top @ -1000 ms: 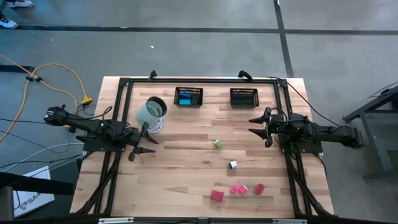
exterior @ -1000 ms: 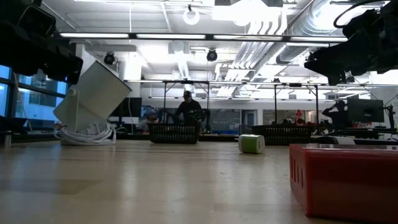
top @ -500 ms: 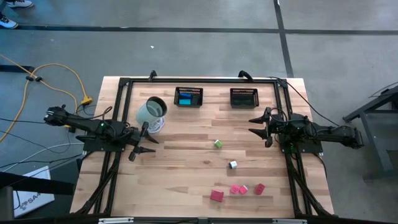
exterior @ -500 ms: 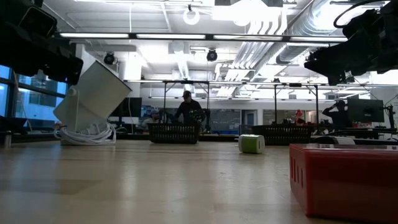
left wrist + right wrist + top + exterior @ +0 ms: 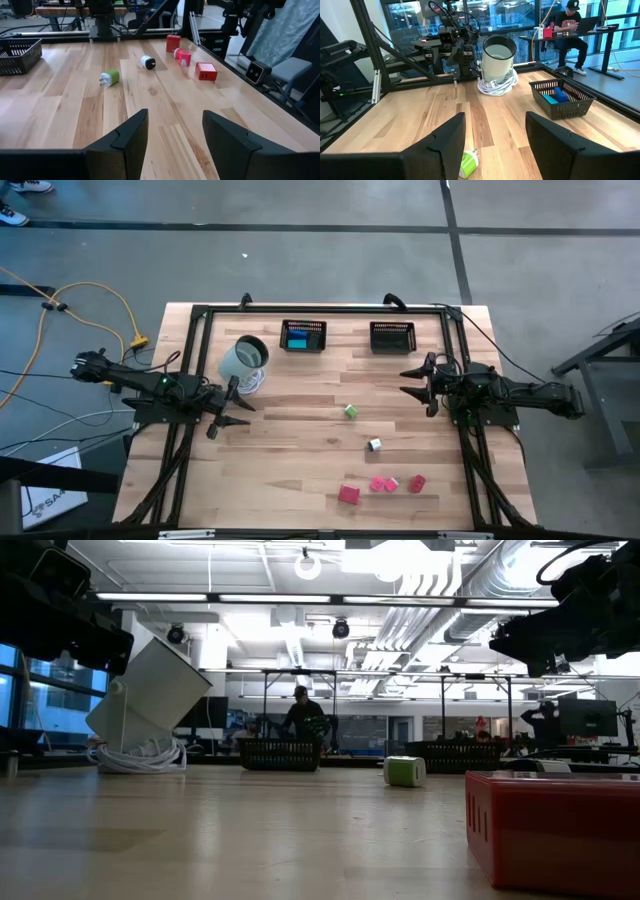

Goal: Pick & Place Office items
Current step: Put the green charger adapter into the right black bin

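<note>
A tilted white cylinder (image 5: 243, 360) on coiled cable is seen near the left gripper (image 5: 229, 406); both grippers, the right gripper (image 5: 417, 384) included, are held half open, empty. Two mesh baskets (image 5: 303, 336) are set at the far edge. Green (image 5: 350, 411), white-black (image 5: 374, 445) and red pieces (image 5: 348, 494) are scattered mid-table and nearer.

- Table (image 5: 300, 470): pale wood in lengthwise planks, framed in black
- Two mesh baskets at twelve o'clock: both black; the left basket (image 5: 303, 336) shows blue and teal inside, the right basket (image 5: 392, 336) only dark mesh
- Green block (image 5: 350, 411): lime with a white end
- White block (image 5: 374, 445): white and black
- Red block (image 5: 348, 494) at six o'clock, with pink pieces (image 5: 383, 484) beside it
- Cup (image 5: 243, 358): white, over a white coiled cable (image 5: 496, 86)
</note>
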